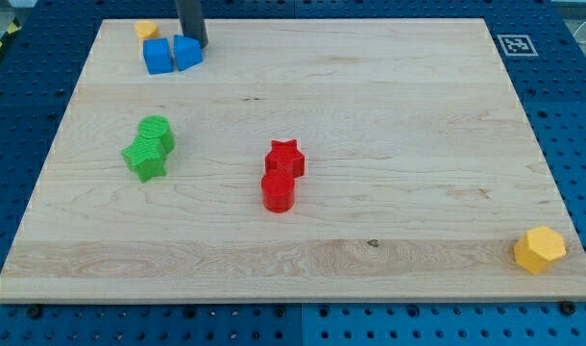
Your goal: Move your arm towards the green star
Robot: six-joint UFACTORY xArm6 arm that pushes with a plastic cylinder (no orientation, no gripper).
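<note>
The green star [144,158] lies at the left of the wooden board [389,115], touching a green rounded block [158,133] just above it. My tip [194,44] is at the view's top left, right behind the two blue blocks, touching or nearly touching the right one [187,52]. The tip is far above the green star, with the right blue block between them.
A small yellow block [146,30] sits at the top left corner. A red star [284,157] touches a red cylinder [278,190] near the middle. A yellow hexagonal block [540,250] is at the bottom right corner. A tag marker [514,44] is at the top right.
</note>
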